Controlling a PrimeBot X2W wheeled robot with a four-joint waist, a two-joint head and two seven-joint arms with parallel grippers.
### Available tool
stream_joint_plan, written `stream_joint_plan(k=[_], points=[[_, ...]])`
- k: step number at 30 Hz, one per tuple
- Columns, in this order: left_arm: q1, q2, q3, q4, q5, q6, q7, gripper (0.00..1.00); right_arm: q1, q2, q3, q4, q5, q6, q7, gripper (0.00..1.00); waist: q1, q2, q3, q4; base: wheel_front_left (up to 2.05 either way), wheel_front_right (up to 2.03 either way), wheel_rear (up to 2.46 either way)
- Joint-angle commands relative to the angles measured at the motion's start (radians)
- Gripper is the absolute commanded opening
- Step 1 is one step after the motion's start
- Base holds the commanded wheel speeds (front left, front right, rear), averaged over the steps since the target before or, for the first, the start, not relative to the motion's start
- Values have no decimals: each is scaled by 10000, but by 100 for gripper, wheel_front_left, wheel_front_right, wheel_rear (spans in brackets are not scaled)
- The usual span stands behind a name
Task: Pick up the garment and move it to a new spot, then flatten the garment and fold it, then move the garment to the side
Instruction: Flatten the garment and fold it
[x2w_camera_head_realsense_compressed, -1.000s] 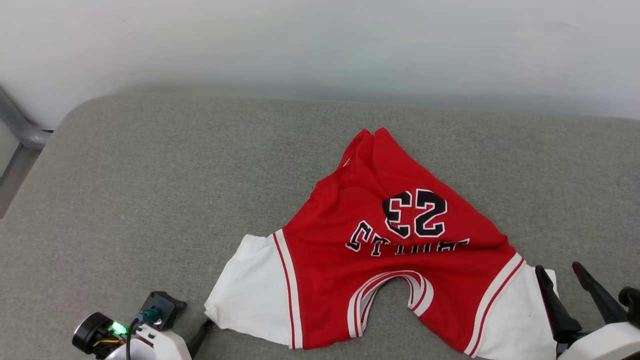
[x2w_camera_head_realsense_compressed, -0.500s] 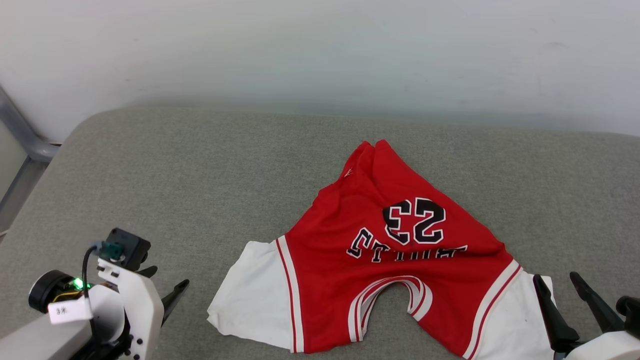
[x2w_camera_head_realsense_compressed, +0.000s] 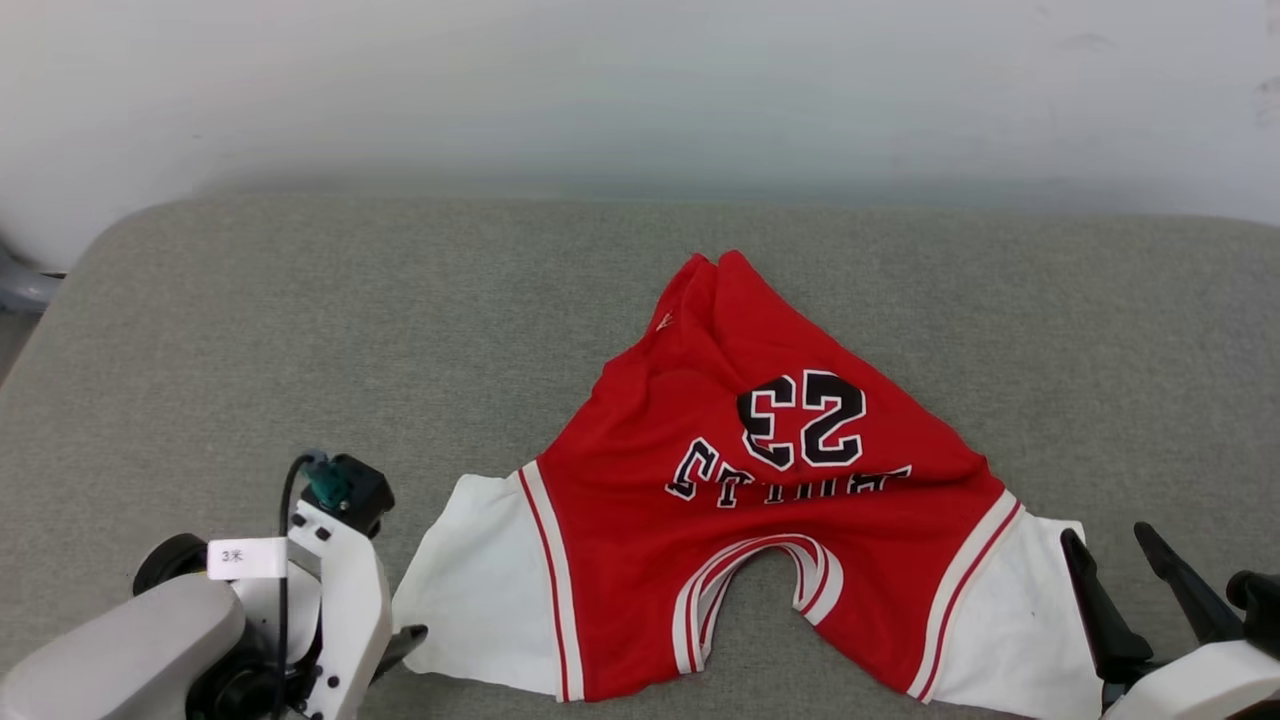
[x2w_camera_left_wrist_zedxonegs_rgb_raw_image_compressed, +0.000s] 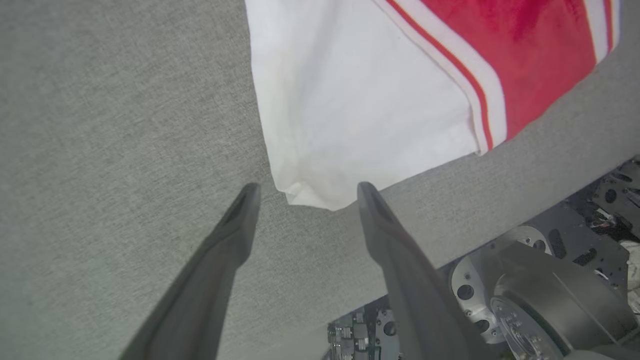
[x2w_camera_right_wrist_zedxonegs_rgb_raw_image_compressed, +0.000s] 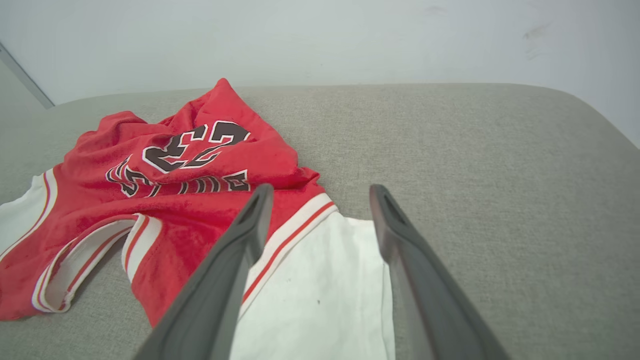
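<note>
Garment (x2w_camera_head_realsense_compressed: 760, 500) near cushion (x2w_camera_head_realsense_compressed: 250, 330) front edge

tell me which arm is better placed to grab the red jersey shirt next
Left, probably. The left tool is open, bracketing the corner of the white sleeve of the red jersey-style T-shirt. The right tool is open too, but looks higher above the other sleeve.

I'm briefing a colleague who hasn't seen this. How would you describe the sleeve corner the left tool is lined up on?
On the grey cushion lies a red shirt marked "23", collar toward the robot. Its white sleeve on the robot's left ends in a near corner that shows between the fingertips of the open left tool. The other white sleeve lies by the right tool instead.
</note>
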Motion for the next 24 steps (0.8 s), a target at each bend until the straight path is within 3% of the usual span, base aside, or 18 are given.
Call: stream_joint_plan(k=[1, 19, 20, 21, 22, 24], points=[[-107, -155, -58, 200, -70, -74, 139, 100, -190, -63, 1, 6, -52, -11, 0, 100, 0, 0, 131, -101, 0, 0, 0], [195, -1796, -878, 3684, -329, -1092, 1729, 100, -810, -176, 266, 393, -31, -9, -127, 100, 0, 0, 748, -560, 0, 0, 0], [222, -1877, -922, 3806, -277, -1164, 1753, 89, -835, -176, 277, 412, -27, -11, -119, 100, 0, 0, 752, -574, 0, 0, 0], [236, -1962, -954, 3919, -265, -1208, 1757, 20, -855, -179, 291, 424, -26, -11, -112, 100, 0, 0, 754, -587, 0, 0, 0], [244, -2030, -976, 4002, -225, -1255, 1721, 0, -865, -181, 307, 437, -27, -9, -106, 100, 0, 0, 750, -601, 0, 0, 0], [185, -2168, -1012, 4108, -55, -1360, 1583, 0, -858, -208, 295, 459, -14, -9, -75, 100, 0, 0, 683, -603, 0, 0, 0]])
